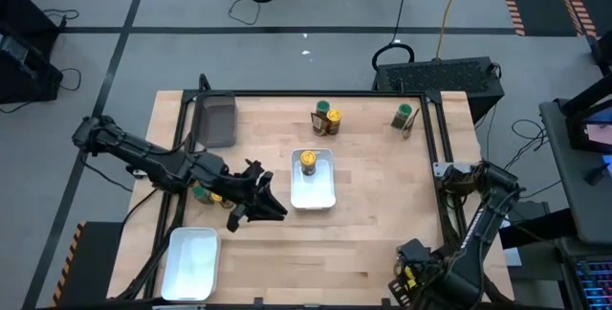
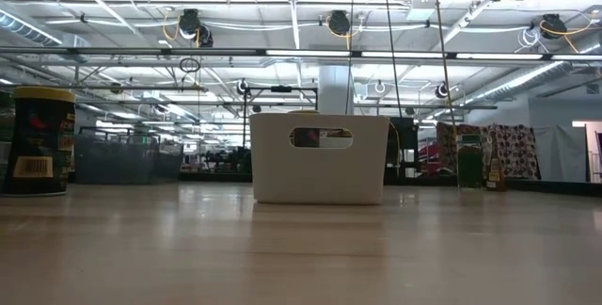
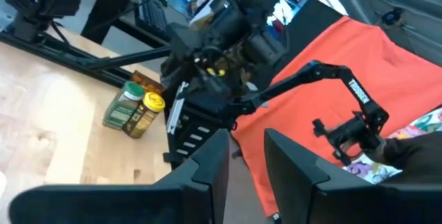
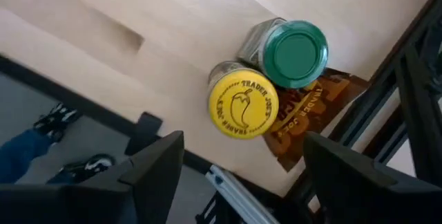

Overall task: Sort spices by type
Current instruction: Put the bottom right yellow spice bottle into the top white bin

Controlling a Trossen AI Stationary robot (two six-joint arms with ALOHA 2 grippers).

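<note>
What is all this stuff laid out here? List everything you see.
yellow-lid jars: four, yellow; one in the middle tray, three paired with green ones
green-lid jars: four, green; three in those pairs, one far right
packets: at least two, orange-brown; by the near-right pair, by the far-right jar
white trays: two; middle, near-left corner
dark bin: one; far-left corner
person's shoes: dark; on the floor
left hand: open, empty, left of the middle tray
right hand: open, above the near-right pair

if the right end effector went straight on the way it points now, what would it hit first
Probably the small round jar with the yellow lid, which sits almost centred between the open right end effector fingers. The green-lidded glass jar stands touching it just beyond. Depth is hard to judge.
</note>
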